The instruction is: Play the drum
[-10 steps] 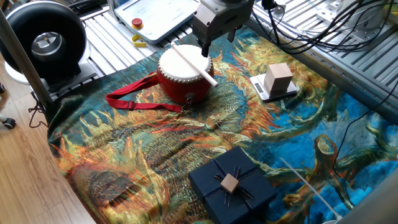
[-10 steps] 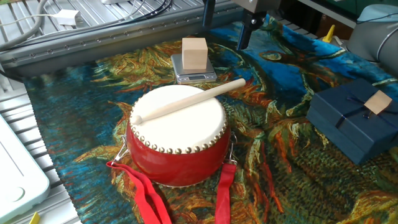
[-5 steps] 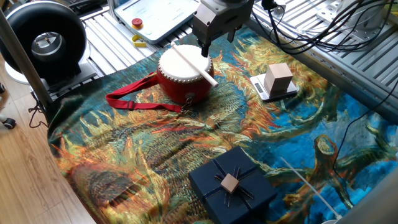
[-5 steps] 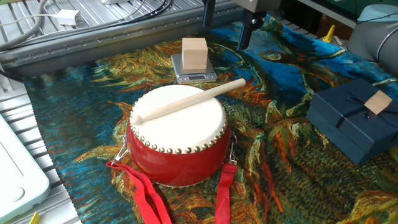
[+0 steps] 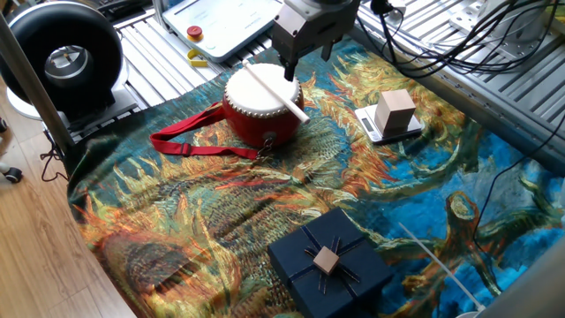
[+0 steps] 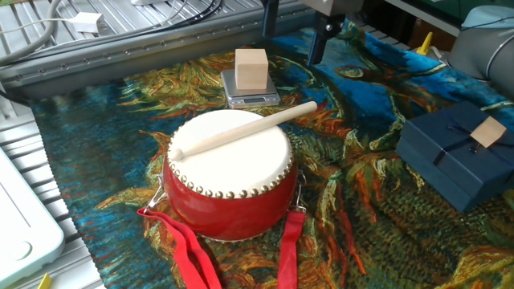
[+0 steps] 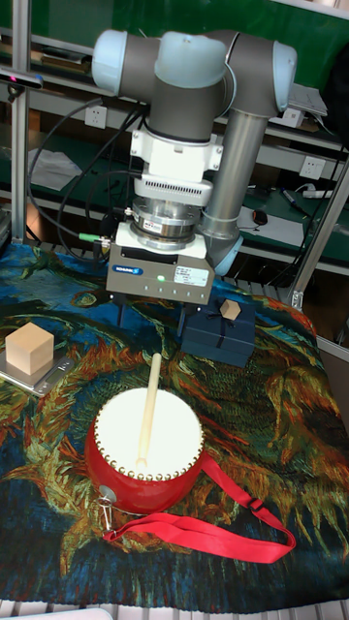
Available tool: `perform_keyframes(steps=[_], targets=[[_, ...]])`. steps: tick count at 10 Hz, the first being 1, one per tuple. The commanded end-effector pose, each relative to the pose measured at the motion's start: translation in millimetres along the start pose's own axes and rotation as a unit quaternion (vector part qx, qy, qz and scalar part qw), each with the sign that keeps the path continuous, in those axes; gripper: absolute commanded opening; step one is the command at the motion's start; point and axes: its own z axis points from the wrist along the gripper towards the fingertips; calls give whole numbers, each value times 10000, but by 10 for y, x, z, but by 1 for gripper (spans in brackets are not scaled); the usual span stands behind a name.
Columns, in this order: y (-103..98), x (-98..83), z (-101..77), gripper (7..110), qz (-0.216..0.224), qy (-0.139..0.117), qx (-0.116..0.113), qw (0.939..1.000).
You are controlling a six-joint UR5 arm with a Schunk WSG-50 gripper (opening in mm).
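The arm [image 7: 184,68] hangs over the cloth [image 5: 221,212], gripper [image 7: 150,322] spread wide and holding nothing, at twelve o'clock above the drum [image 7: 145,453]. A stick [image 7: 148,407] lies across the drum's skin.

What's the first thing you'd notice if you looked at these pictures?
Probably the red drum in the middle of the colourful painted cloth, with a pale wooden stick lying across its white skin. Just above the stick's far end hangs the robot's gripper, jaws open and holding nothing. A dark blue gift box sits off to one side.
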Motion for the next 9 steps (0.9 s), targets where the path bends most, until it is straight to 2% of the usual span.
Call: perform_keyframes(steps=[1, 4, 7, 8, 9], targets=[[57, -9, -14, 88, 65, -15, -129, 9999], [64, 14, -14, 88, 58, 31, -145, 9999], [-58, 198, -21, 88, -18, 399, 100, 9992], [-143, 228, -27, 88, -71, 462, 266, 9986], [-89, 282, -30, 88, -94, 569, 157, 9982]])
